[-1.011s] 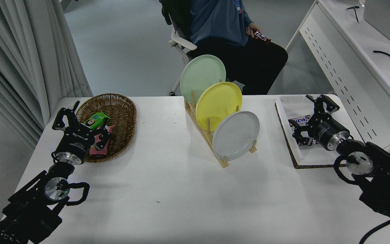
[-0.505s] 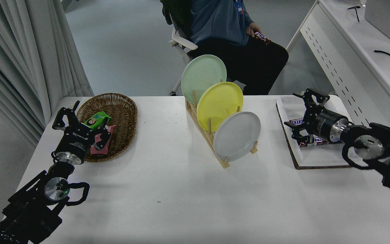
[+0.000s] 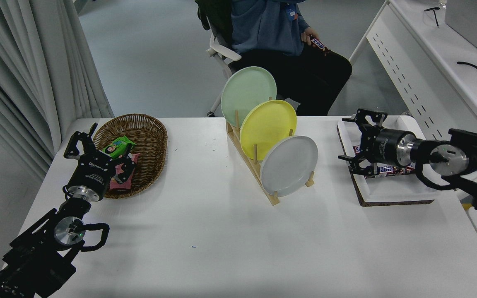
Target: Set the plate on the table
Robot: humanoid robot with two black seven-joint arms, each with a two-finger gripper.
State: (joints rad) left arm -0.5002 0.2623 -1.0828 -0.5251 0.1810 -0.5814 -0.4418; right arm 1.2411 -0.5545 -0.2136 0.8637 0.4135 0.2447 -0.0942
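Observation:
The pale grey-white plate (image 3: 289, 165) stands on edge in the front slot of a wooden rack (image 3: 255, 167) on the white table (image 3: 230, 240). A yellow plate (image 3: 267, 128) and a mint-green plate (image 3: 247, 95) stand behind it. My right gripper (image 3: 348, 138) is open and empty, over the left edge of a white tray (image 3: 387, 188), a short way right of the grey plate and pointing left toward it. My left gripper (image 3: 99, 145) is open and parked at the lower left beside a wicker basket (image 3: 147, 136).
The basket holds snack packs (image 3: 118, 147). The tray holds a candy bar (image 3: 387, 169). A person sits on a chair at the far side, a hand (image 3: 309, 38) holding a candy bar. A white desk (image 3: 437, 70) stands at the right.
My right arm has swung left and levelled out, bringing the open gripper from above the tray's middle to its left edge, nearer the grey plate. The left arm has not moved.

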